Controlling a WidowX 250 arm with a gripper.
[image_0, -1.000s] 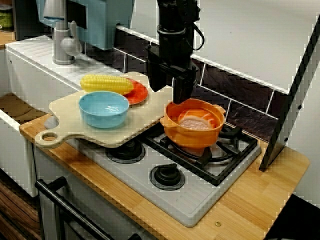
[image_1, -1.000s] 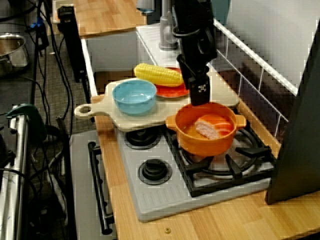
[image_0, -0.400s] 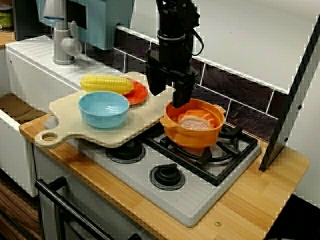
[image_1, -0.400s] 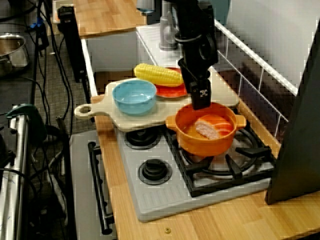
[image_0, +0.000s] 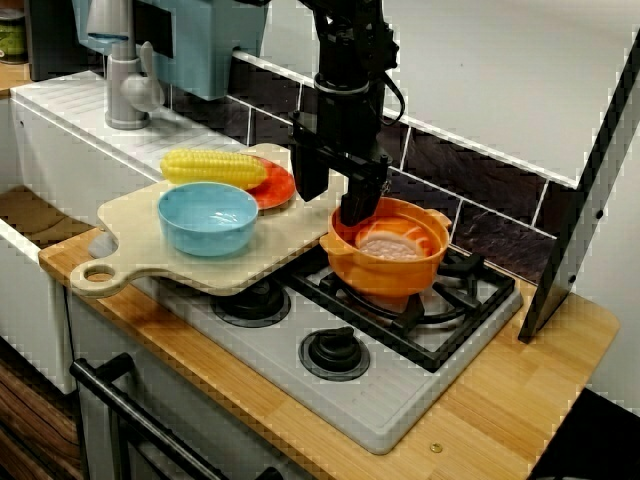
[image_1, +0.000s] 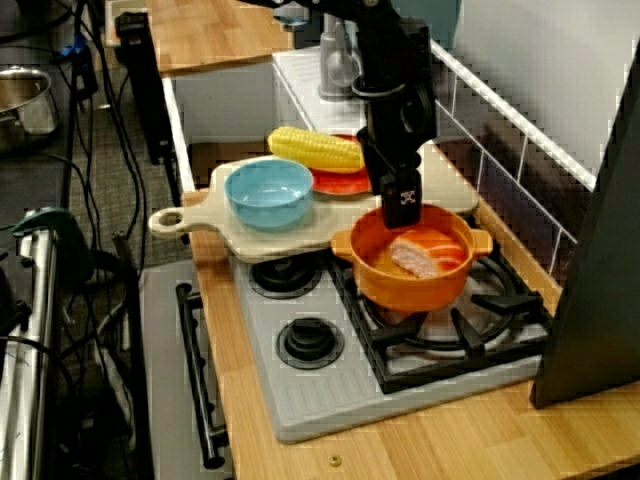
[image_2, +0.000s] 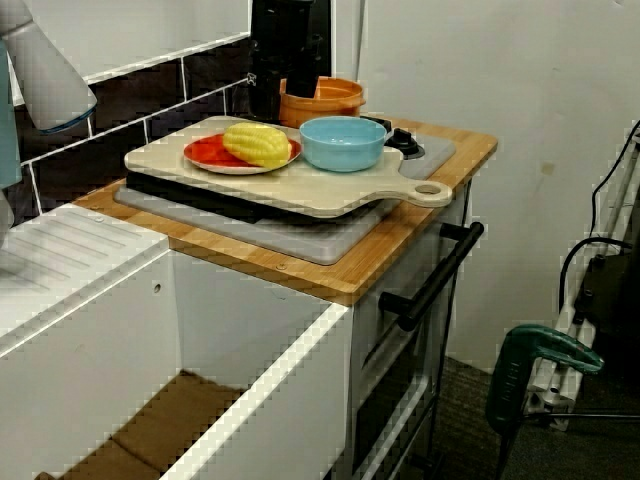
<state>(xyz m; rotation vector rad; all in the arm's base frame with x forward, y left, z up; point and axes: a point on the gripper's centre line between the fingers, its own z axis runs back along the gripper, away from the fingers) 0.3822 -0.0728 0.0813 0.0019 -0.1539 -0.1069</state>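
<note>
Hovering tool (image_0: 336, 200) over round orange pot (image_0: 392, 268)

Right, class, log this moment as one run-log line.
gripper: open, at orange pot rim | pot: on stove burner, pink food inside | cutting board: blue bowl, corn cob on red plate

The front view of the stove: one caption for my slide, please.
Black gripper open at the rim of an orange pot on the stove, cutting board alongside.
</note>
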